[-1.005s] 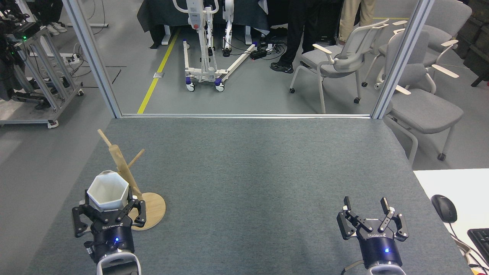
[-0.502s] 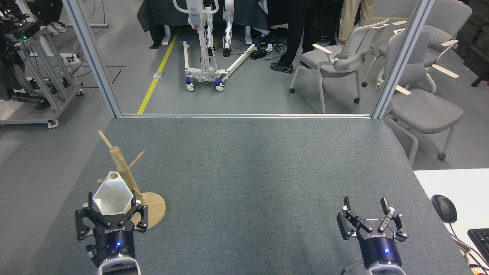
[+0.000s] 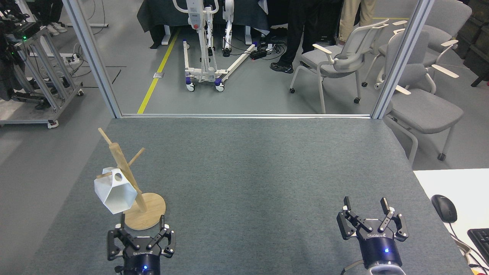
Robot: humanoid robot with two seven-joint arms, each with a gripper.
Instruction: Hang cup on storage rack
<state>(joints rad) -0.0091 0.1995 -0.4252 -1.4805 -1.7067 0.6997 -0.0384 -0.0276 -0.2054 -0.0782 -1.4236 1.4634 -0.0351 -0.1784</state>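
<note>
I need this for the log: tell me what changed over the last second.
The left gripper let go of the cup and drew back toward the robot, now open and empty. The cup swung down and tipped as the gripper drew away; it now hangs by its handle on a peg of the storage rack, mouth tipped toward the robot. The rack and the open right gripper stayed as they were.

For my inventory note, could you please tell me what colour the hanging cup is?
The cup is plain white, best seen in the head view.
</note>
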